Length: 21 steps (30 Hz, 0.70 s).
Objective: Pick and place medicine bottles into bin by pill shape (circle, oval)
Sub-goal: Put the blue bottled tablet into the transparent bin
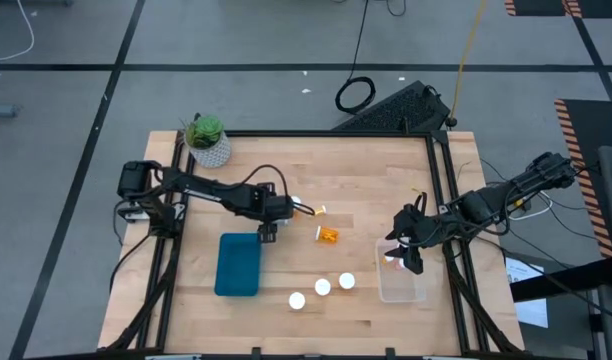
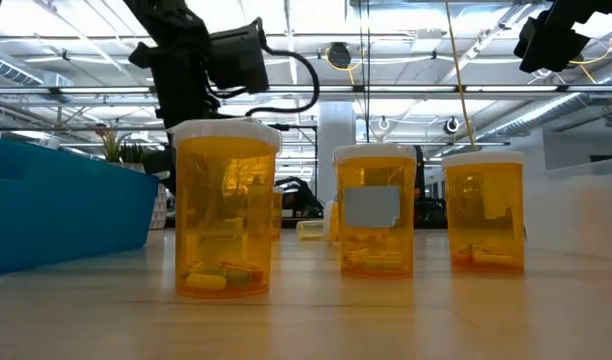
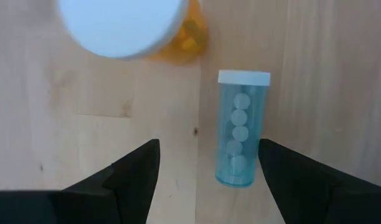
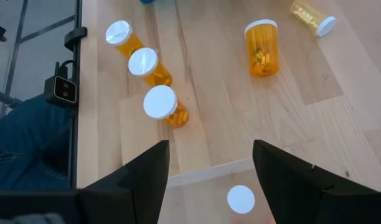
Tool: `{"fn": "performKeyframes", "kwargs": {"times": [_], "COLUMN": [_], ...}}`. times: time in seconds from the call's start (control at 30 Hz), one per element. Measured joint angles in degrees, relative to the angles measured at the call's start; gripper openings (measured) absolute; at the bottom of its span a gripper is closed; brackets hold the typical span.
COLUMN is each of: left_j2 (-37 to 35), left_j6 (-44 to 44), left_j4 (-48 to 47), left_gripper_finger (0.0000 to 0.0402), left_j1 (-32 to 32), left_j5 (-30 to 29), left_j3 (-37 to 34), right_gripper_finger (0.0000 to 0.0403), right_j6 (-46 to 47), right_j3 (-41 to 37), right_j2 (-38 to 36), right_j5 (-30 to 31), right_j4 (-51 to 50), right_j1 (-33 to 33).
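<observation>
Left gripper (image 3: 208,180) spread wide, hanging right over a small pale-blue translucent pill bottle (image 3: 241,136) lying flat on the wooden table (image 1: 366,190).

Round white tablets show through it, so it's a circle one, and this looks like the reach-to-grasp step: next move is probably drop down, straddle it and squeeze, then carry it to the teal rectangular bin (image 1: 237,264) sitting just beside. One upright white-capped orange bottle (image 3: 178,38) is close by, so not much slack on that side. Right gripper (image 4: 208,177) also open and empty, over the clear plastic bin (image 1: 400,280) at the table's right edge. Three capped orange bottles (image 1: 322,288) stand further off with plenty of bare wood around them.
</observation>
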Motion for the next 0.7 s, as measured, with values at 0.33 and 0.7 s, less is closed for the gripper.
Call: {"fn": "performKeyframes", "kwargs": {"times": [0.33, 0.7], "left_j2": [2.2, 2.2], "left_j6": [1.0, 1.9], "left_j4": [1.2, 0.9], "left_gripper_finger": [0.0258, 0.0121], "left_j1": [0.5, 0.5], "left_j5": [2.7, 3.7], "left_j3": [0.0, 0.0], "right_gripper_finger": [0.0226, 0.0226], "right_j6": [0.0, -0.4], "right_j3": [0.0, 0.0], "right_j2": [0.0, 0.0], "right_j5": [0.0, 0.0], "right_j4": [0.1, 0.5], "right_j1": [0.0, 0.0]}}
